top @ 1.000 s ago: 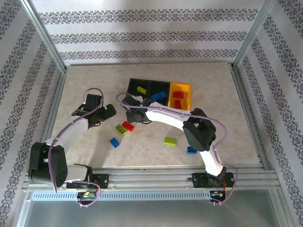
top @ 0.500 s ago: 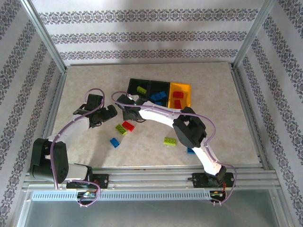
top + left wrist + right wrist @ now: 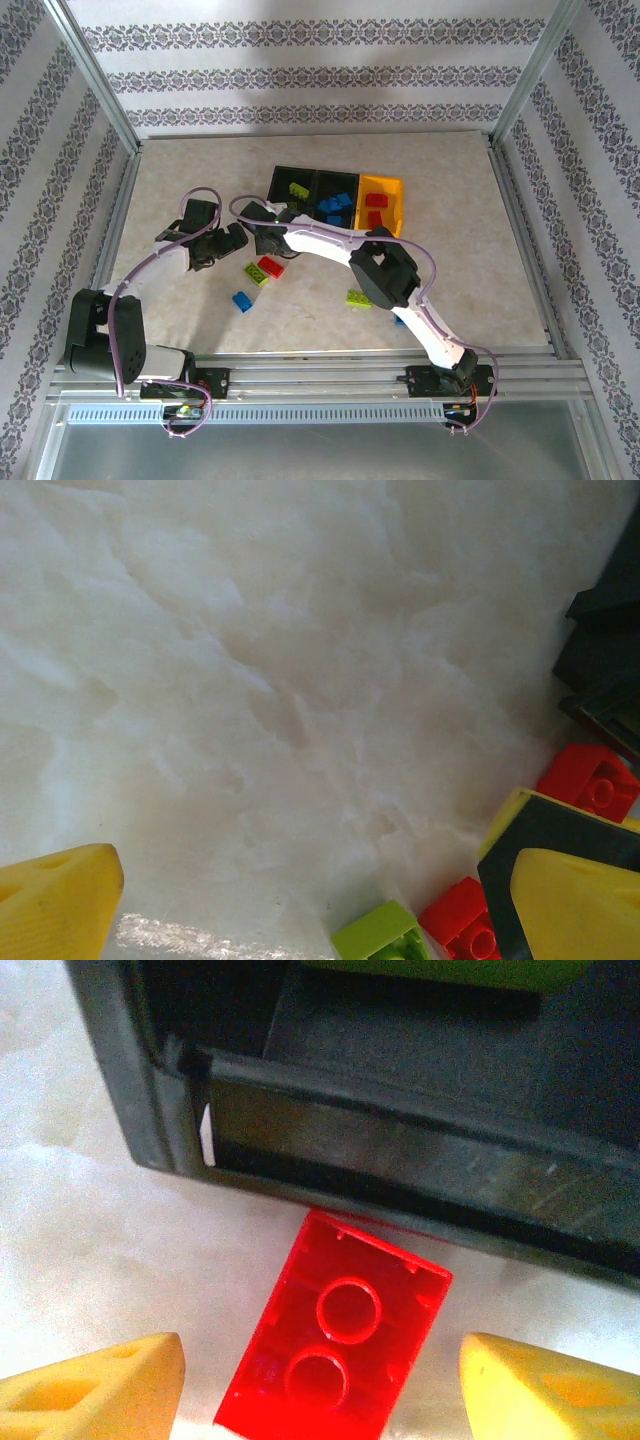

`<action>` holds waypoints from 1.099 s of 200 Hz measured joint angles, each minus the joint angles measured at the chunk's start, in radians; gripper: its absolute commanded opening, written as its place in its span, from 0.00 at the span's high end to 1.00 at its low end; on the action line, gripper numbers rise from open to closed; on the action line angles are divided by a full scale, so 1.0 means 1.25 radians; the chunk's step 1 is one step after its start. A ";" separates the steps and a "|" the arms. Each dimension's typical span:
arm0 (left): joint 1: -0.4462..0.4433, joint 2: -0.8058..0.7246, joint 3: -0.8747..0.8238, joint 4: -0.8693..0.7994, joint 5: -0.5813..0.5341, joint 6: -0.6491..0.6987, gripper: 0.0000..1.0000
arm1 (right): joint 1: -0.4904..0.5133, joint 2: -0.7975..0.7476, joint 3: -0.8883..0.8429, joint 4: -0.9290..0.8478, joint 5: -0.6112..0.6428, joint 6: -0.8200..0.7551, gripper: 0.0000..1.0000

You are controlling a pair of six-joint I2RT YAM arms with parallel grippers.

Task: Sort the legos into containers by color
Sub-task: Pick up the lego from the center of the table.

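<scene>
Here — glossy red brick (image 3: 335, 1352), two round sockets.

White arm links (image 3: 322, 241), black joint housings (image 3: 383, 279), looping lilac cables (image 3: 199, 191), yellow wedge jaws

- The right claw (image 3: 320, 1390) has yellow fingertips (image 3: 100, 1385); the brick (image 3: 335, 1345) between them is glossy red.
- Just beyond that claw, the end bin (image 3: 400, 1150) is black.
- The left claw (image 3: 318, 908) also has yellow fingertips (image 3: 55, 900); by its right tip lie a second red brick (image 3: 462, 920) and a lime green brick (image 3: 375, 935).
- Right of the right claw, the middle bin (image 3: 337, 174) is black with blue bricks (image 3: 335, 204) inside; the far bin (image 3: 400, 195) is yellow-orange with red bricks (image 3: 376, 200) inside.
- The table (image 3: 200, 170) is pale beige, marbled.
- The walls (image 3: 320, 75) are white with dark floral bands.
</scene>
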 measured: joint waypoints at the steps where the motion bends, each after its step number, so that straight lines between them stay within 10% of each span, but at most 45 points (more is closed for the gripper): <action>1: 0.000 0.000 0.000 0.000 0.000 0.000 0.00 | 0.000 0.001 0.001 0.000 0.000 0.000 0.29; 220: 0.000 0.013 0.000 0.001 0.006 -0.001 0.00 | -0.008 0.007 0.000 0.011 -0.034 -0.086 0.69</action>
